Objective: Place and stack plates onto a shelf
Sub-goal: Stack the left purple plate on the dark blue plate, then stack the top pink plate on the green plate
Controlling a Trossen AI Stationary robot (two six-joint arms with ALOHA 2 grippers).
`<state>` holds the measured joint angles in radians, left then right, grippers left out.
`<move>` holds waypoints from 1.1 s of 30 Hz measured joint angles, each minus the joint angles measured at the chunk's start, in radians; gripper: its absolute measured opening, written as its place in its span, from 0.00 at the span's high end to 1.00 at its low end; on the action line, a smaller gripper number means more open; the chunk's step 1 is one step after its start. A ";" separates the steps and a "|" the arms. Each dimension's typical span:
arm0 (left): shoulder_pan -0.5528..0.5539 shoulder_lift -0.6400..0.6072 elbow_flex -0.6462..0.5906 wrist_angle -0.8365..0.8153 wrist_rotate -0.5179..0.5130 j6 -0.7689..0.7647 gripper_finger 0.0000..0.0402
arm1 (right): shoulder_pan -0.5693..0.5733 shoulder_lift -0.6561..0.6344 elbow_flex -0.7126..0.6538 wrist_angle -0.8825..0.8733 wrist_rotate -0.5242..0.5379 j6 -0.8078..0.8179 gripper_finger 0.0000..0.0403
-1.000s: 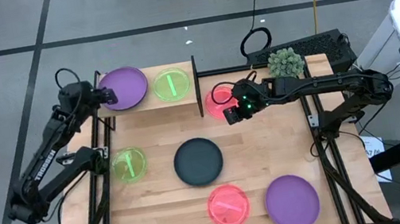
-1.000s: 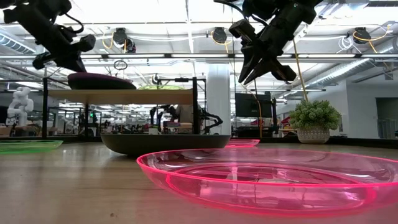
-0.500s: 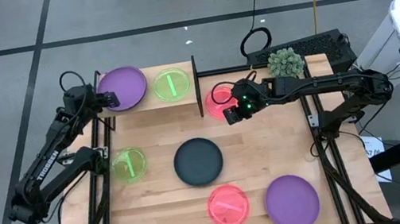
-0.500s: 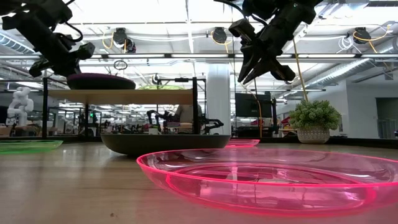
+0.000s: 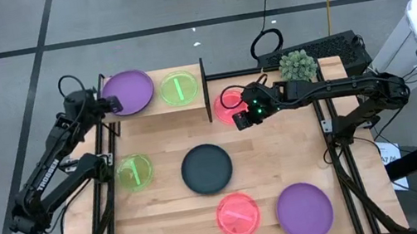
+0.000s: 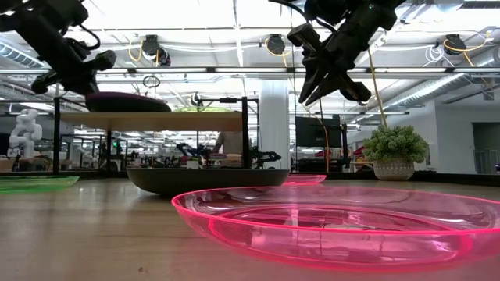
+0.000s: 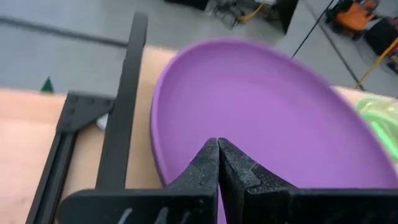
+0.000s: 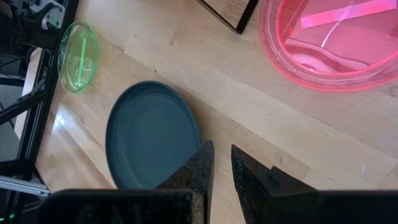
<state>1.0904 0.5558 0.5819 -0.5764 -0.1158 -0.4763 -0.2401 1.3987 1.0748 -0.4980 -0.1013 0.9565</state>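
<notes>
**Purple plate on shelf, left gripper closed at its rim**

Purple plate (image 5: 128, 92) is seen lying flat on the left half of the shelf (image 5: 159, 112), with its whole rim inside the shelf's left end panel. The left gripper (image 5: 112, 104) is positioned at that plate's left rim, above the shelf end. Its jaws are pressed together with no gap, and nothing is held between them; in the left wrist view the plate lies just beyond the fingertips (image 7: 208, 163). Whether the tips touch the plate cannot be told.

A green plate (image 5: 179, 87) is set flat on the right half of the shelf, just beside the purple one.

The right gripper (image 5: 242, 118) is held above the table, to the right of the shelf's right end panel. Its jaws are nearly together, a narrow slit being left between them, and nothing is gripped. A pink plate (image 5: 225, 105) lies on the table under and beside this gripper, close to the shelf's right panel.

On the table (image 5: 282, 156) are also found a dark plate (image 5: 206, 169) near the centre, a second green plate (image 5: 134, 171) at the left, a second pink plate (image 5: 236, 214) at the front, and a second purple plate (image 5: 305, 210) at the front right. All lie flat and apart from each other. Being round, the plates show no long axis.
</notes>
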 joint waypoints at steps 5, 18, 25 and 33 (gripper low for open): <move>-0.003 -0.016 0.002 -0.080 0.011 -0.033 1.00 | 0.000 0.000 0.000 0.000 -0.001 0.009 0.89; -0.009 -0.079 0.002 -0.043 0.047 -0.031 1.00 | -0.015 0.000 0.000 -0.014 0.000 0.069 0.89; -0.039 -0.113 0.002 0.047 0.179 -0.071 1.00 | -0.096 0.000 -0.019 -0.027 0.024 0.134 0.89; -0.152 -0.121 0.041 0.057 0.330 -0.101 1.00 | -0.184 0.001 -0.245 0.244 -0.026 0.288 0.89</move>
<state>0.9387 0.4351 0.6229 -0.5194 0.2138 -0.5773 -0.4243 1.3994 0.8299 -0.2539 -0.1272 1.2442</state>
